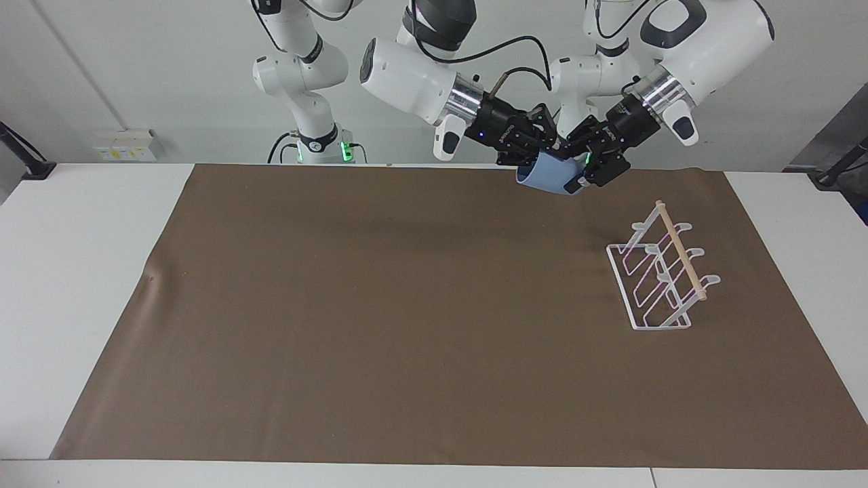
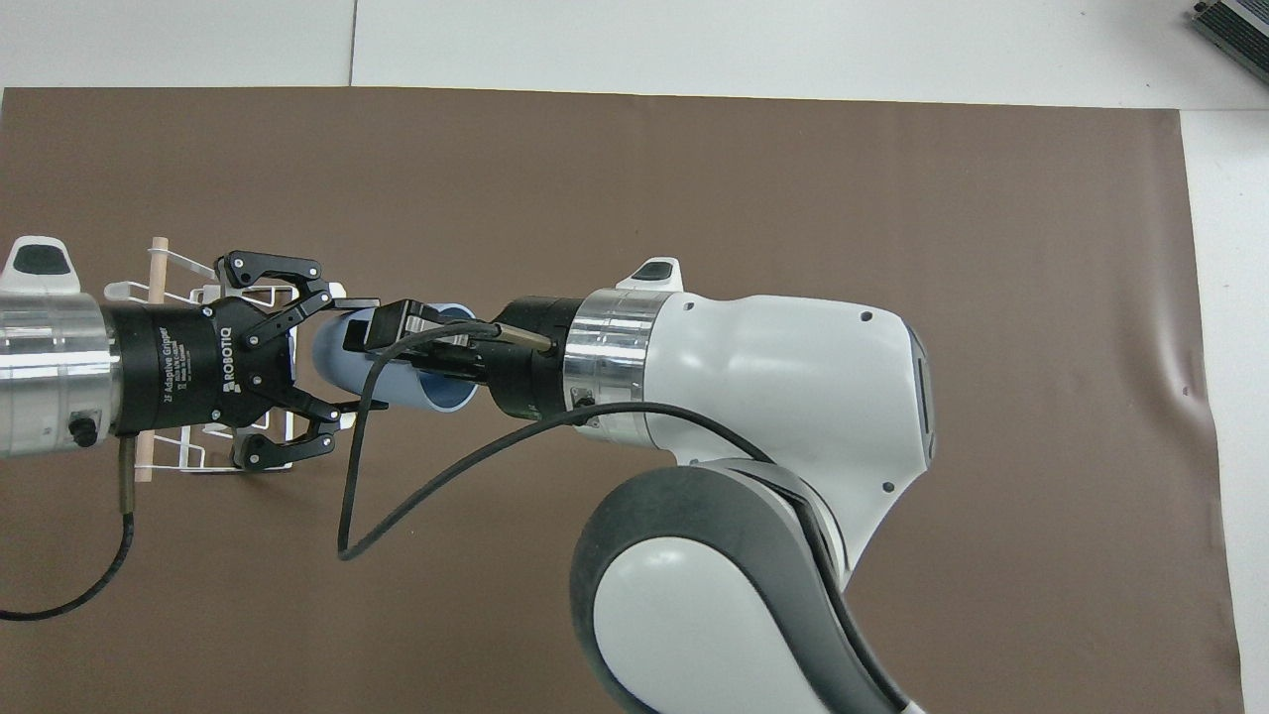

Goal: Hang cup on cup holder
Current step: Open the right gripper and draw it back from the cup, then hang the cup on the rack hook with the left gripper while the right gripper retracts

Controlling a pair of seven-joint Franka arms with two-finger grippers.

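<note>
My left gripper (image 1: 582,177) pinches the light, slick cup (image 1: 548,175) by its base; my right gripper's (image 1: 539,150) grip is unclear.

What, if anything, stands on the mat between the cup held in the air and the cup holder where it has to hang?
Nothing visible does. The cup is up in the air between the left gripper and the right gripper. Between it and the cup holder lies only bare brown mat; the holder's prongs carry nothing.
</note>
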